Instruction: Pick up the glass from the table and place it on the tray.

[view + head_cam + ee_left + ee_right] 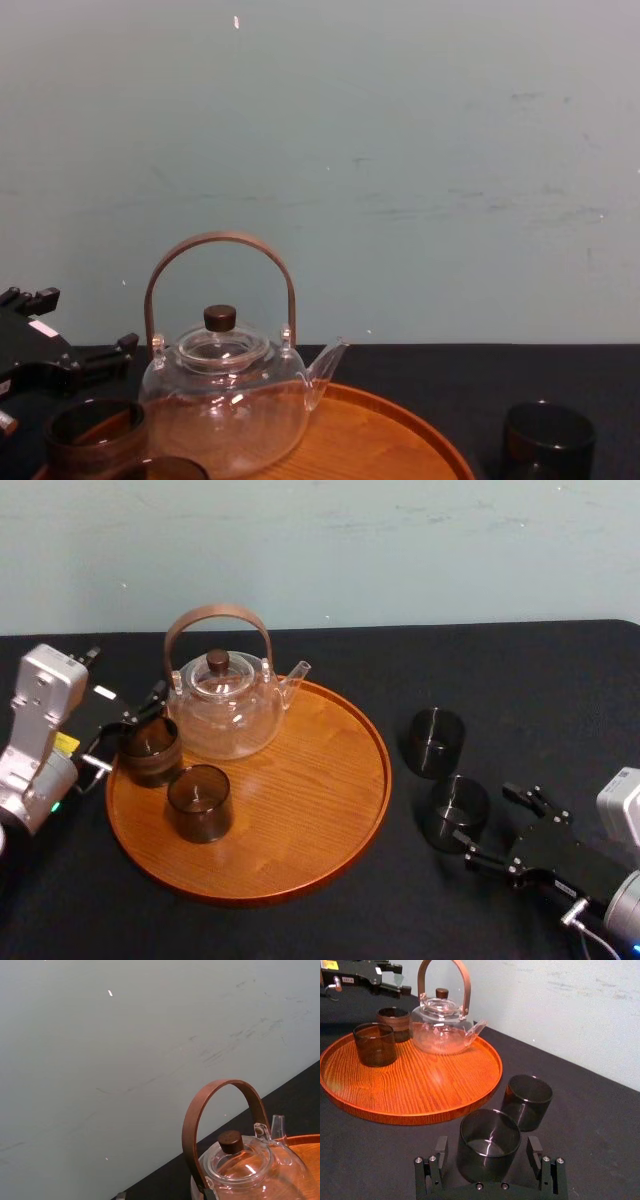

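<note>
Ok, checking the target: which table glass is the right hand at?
The nearer glass, between the right hand's open fingers; the farther glass stands beyond it.

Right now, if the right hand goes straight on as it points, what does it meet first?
The nearer dark glass, standing on the table dead ahead of the right hand, roughly between its open fingers. The second glass stands farther on, off that line, I think.
</note>
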Action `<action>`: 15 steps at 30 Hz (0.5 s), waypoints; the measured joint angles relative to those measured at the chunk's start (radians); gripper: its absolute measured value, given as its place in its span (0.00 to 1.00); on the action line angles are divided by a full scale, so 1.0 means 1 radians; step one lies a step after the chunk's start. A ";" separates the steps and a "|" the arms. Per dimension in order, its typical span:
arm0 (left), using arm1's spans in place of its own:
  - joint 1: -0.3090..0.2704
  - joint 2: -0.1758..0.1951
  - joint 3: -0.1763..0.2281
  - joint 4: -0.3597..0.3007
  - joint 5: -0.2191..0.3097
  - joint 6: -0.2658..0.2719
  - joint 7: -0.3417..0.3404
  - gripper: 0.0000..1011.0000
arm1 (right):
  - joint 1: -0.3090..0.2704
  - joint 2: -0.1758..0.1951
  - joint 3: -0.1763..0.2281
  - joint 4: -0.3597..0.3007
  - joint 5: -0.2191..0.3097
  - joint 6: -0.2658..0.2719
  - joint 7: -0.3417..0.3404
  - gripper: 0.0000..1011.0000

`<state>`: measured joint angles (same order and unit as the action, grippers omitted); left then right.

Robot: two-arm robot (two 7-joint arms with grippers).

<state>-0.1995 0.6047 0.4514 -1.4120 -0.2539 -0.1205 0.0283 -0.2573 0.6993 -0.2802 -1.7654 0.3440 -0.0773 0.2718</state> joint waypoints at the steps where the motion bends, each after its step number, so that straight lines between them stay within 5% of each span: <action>1: 0.000 0.000 0.000 0.000 0.000 0.000 0.000 0.99 | 0.000 -0.002 0.000 0.003 -0.001 0.002 0.002 0.99; 15: 0.000 0.000 0.000 0.000 0.000 0.000 0.000 0.99 | 0.039 -0.046 0.000 0.052 -0.024 0.057 0.041 0.99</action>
<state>-0.1995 0.6047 0.4513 -1.4120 -0.2539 -0.1206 0.0283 -0.2183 0.6537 -0.2802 -1.7138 0.3203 -0.0205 0.3124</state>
